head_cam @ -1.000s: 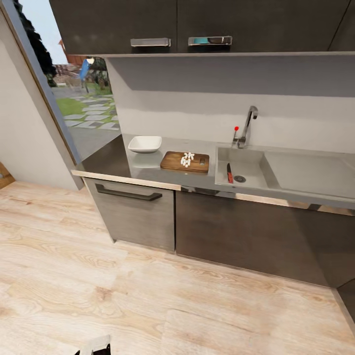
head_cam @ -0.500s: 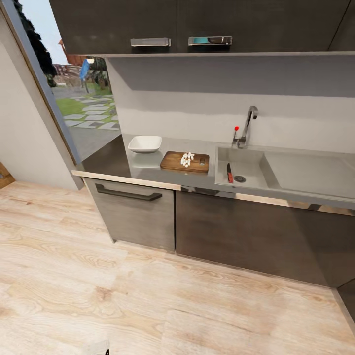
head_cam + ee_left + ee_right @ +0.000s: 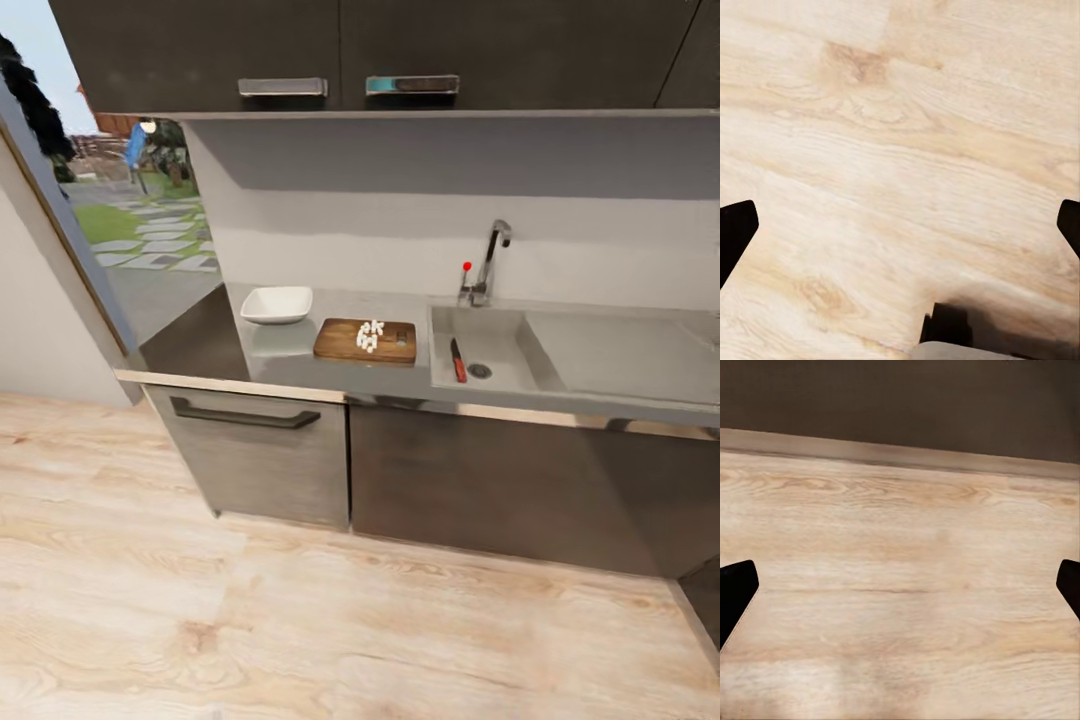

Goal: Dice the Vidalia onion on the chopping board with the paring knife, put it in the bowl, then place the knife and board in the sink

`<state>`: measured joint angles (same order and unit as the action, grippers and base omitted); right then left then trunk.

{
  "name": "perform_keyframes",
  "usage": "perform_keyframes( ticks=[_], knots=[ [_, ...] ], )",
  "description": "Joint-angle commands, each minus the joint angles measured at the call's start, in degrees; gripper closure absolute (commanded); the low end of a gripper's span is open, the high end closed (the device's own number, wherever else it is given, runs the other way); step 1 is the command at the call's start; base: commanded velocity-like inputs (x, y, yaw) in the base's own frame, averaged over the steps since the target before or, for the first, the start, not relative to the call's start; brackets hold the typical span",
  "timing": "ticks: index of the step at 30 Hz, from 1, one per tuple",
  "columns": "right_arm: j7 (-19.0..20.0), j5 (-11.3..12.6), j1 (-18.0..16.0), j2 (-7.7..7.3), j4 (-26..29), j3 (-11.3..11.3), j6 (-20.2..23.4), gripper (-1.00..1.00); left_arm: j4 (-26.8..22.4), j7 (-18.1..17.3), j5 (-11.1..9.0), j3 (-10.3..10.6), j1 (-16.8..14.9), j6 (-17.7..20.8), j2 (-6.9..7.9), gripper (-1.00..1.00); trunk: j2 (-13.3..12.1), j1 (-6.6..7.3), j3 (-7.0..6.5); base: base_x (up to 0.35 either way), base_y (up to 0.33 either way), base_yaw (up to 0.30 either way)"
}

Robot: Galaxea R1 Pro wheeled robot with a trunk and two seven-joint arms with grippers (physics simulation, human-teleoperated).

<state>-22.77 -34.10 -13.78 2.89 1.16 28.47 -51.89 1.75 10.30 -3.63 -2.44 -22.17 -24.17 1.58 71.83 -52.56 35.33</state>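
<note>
Left of the steel sink point(image 3: 500, 330), white onion cubes point(image 3: 369, 335) dot the brown wooden chopping board point(image 3: 340, 342); both grippers point(image 3: 900, 225) point(image 3: 900, 585) spread wide over pale floorboards point(image 3: 300, 620).

bowl point(image 3: 276, 304) left of chopping board point(image 3: 365, 341), paring knife point(image 3: 457, 361) seemingly in sink point(image 3: 500, 330)

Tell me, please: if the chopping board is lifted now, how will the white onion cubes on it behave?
The diced onion lies loose on the flat chopping board, so it would probably slide off if tilted. The cubes look tiny and light, likely scattering easily.
</note>
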Motion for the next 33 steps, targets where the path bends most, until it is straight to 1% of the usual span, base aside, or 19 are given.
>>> perform_keyframes(
  ticks=[1,7,17,21,29,33],
  knots=[
    [-0.44,-0.62,-0.05,0.01,-0.02,0.27,-0.06,-1.00,0.19,-0.20,-0.33,-0.20,-0.07,-0.39,0.01,-1.00,0.03,-0.02,0.00,0.169,0.246,-0.231],
    [-0.44,-0.61,-0.02,0.01,-0.02,0.27,-0.06,-1.00,0.19,-0.20,-0.31,-0.20,-0.07,-0.41,0.01,-1.00,0.03,-0.02,-0.29,0.125,0.262,-0.231],
    [-0.44,-0.61,-0.03,0.13,-0.02,0.27,-0.06,-1.00,0.19,-0.20,-0.24,-0.20,-0.07,-0.37,0.01,-1.00,0.03,-0.02,-0.74,0.013,0.285,-0.220],
    [-0.44,-0.61,-0.04,0.09,-0.02,0.27,-0.06,-1.00,0.19,-0.20,-0.24,-0.20,-0.07,-0.37,0.01,-1.00,0.03,-0.02,-0.78,0.047,0.283,-0.041],
    [-0.45,-0.66,-0.02,0.21,-0.02,0.21,0.03,-1.00,0.19,-0.20,-0.24,-0.20,-0.07,-0.39,0.01,-1.00,0.03,-0.02,-0.78,0.162,0.258,-0.003],
    [-0.50,-0.63,-0.03,0.33,-0.08,0.19,0.03,-1.00,0.19,-0.20,-0.24,-0.20,-0.07,-0.43,0.01,-1.00,0.03,-0.02,-0.79,0.207,0.112,0.000]
  ],
)
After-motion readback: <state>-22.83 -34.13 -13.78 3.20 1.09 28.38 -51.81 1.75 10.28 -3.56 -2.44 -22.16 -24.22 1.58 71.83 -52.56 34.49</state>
